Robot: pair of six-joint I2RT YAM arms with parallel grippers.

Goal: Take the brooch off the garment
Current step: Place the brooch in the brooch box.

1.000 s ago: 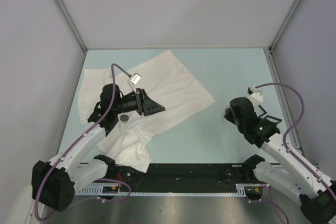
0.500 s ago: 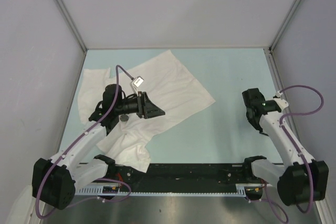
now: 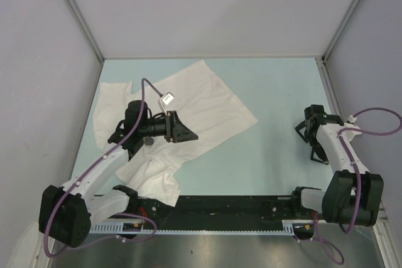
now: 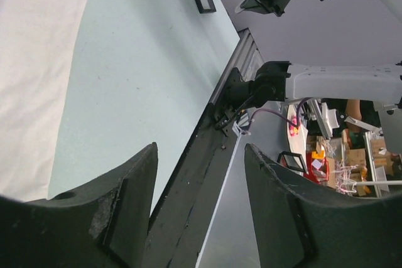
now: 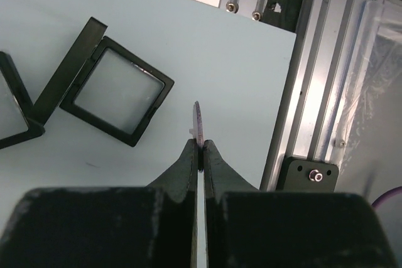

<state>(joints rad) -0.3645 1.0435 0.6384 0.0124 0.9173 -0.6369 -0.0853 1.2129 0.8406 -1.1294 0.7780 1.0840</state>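
The white short-sleeved garment [image 3: 207,101] lies crumpled on the left half of the table; its edge also shows in the left wrist view [image 4: 31,61]. My left gripper [image 3: 187,131] hovers over the garment's middle, open and empty, its jaws wide apart [image 4: 201,155]. My right gripper [image 3: 314,137] is far from the garment at the table's right edge. It is shut [image 5: 201,145] on the brooch [image 5: 197,123], a thin purple-edged disc seen edge-on, sticking out past the fingertips above the table.
A small open black case [image 5: 116,92] with a pale insert lies on the table just left of the right gripper; it also shows from above [image 3: 319,155]. The aluminium frame rail [image 5: 314,92] runs close on the right. A black rail [image 3: 232,208] borders the near edge.
My right arm has swung from mid-right of the table out to the right edge beside the black case, its gripper now pointing slantwise down. The left arm has barely moved.
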